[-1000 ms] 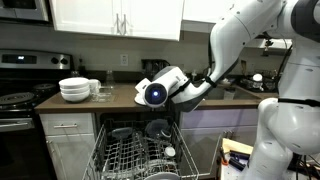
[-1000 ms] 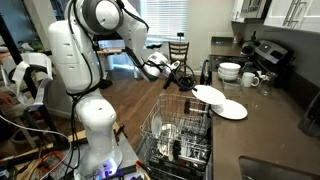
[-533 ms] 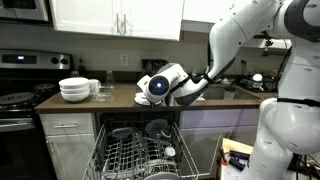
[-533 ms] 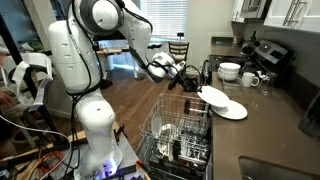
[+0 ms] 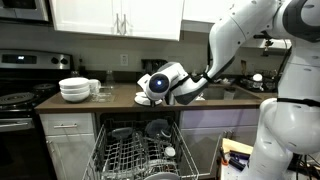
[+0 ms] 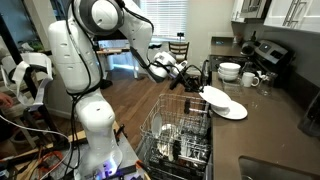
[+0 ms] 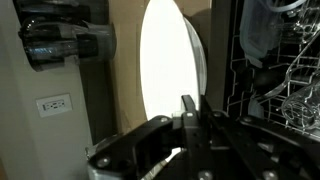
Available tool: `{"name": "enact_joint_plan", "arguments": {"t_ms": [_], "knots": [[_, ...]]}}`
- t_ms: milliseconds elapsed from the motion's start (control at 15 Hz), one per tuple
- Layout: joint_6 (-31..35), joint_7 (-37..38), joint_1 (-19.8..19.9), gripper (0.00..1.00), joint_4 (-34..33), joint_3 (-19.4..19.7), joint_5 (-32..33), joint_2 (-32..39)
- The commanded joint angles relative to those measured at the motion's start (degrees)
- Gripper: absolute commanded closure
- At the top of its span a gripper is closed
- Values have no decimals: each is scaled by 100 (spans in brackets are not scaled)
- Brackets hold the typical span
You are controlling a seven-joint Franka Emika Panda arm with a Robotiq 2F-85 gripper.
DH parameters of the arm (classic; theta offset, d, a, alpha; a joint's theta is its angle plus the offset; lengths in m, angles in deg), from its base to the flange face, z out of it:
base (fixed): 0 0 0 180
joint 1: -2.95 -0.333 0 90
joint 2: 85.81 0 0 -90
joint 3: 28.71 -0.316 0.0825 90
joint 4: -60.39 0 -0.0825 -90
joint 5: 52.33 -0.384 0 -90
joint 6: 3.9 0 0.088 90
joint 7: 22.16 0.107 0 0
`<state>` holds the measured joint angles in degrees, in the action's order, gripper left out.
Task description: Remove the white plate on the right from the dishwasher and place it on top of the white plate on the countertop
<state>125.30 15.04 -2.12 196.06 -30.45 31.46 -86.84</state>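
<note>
My gripper (image 6: 192, 84) is shut on the rim of a white plate (image 6: 214, 97) and holds it tilted just over the countertop. In the wrist view the held plate (image 7: 168, 62) stands edge-up between the fingers (image 7: 194, 112). A second white plate (image 6: 231, 110) lies flat on the countertop (image 6: 265, 125), directly under the held one. In an exterior view the arm's wrist (image 5: 160, 85) hides the plates. The open dishwasher's rack (image 6: 178, 135) sits below, also seen in an exterior view (image 5: 140, 155).
A stack of white bowls (image 5: 74, 89) and glasses (image 5: 97, 88) stand on the counter near the stove (image 5: 18, 100). Bowls and mugs (image 6: 232, 71) sit further along the counter. Dishes remain in the rack (image 5: 158, 128). A sink (image 6: 280, 170) lies at the near end.
My gripper has carried the white plate further over the countertop, closer above the flat plate.
</note>
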Motion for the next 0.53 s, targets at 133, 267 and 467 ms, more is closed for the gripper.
{"name": "enact_joint_plan", "arguments": {"t_ms": [133, 267, 467], "knots": [[-6, -19, 58, 98, -4, -63, -19, -4], [40, -42, 72, 98, -31, -51, -4, 23], [131, -90, 100, 98, -107, -24, 44, 89]]}}
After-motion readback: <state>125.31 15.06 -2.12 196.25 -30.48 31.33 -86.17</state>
